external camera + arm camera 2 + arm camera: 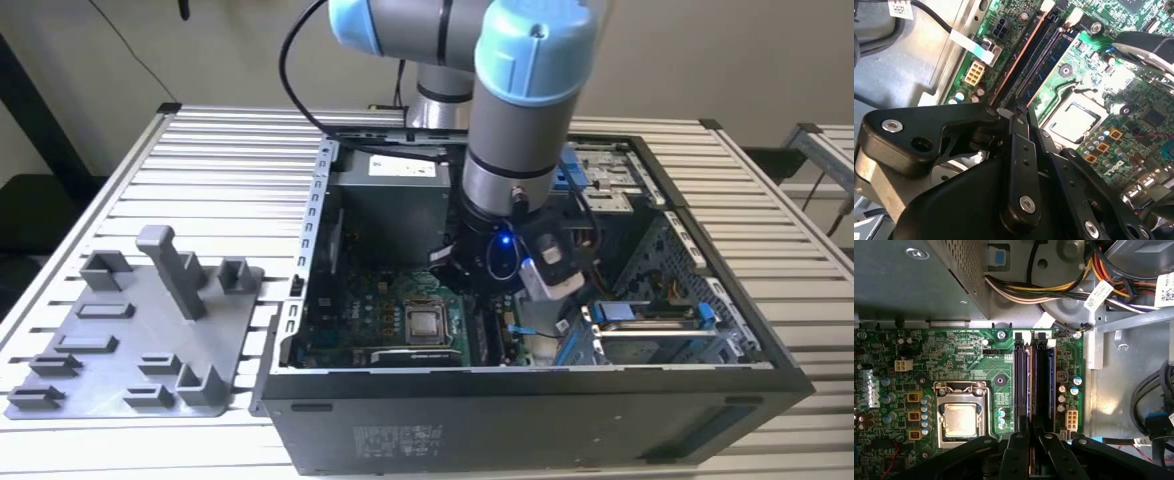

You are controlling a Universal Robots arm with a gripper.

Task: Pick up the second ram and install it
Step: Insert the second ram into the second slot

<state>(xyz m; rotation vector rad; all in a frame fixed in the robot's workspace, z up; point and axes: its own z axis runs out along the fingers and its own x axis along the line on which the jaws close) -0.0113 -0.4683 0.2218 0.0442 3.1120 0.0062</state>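
Note:
The second ram [1032, 390] appears edge-on as a thin dark strip with a copper-coloured edge, lined up along a memory slot on the green motherboard [954, 355]. In the second wrist view the second ram [1021, 55] runs away from the fingertips. My gripper [1032, 437] [1019, 111] is shut on its middle, black fingers [1019, 450] pressed to both faces. I cannot tell whether the stick is seated in the slot or just above it. Another memory stick [1048, 385] with a blue face stands in the neighbouring slot. In the exterior view my gripper [487, 275] is low inside the open computer case [534, 385].
The silver processor [960, 420] [427, 322] lies beside the slots. A bundle of power cables [1054, 290] and the metal power supply box [914, 280] lie beyond the slots' far end. A grey fixture tray [134, 340] with an upright post [171, 270] stands at the exterior view's left.

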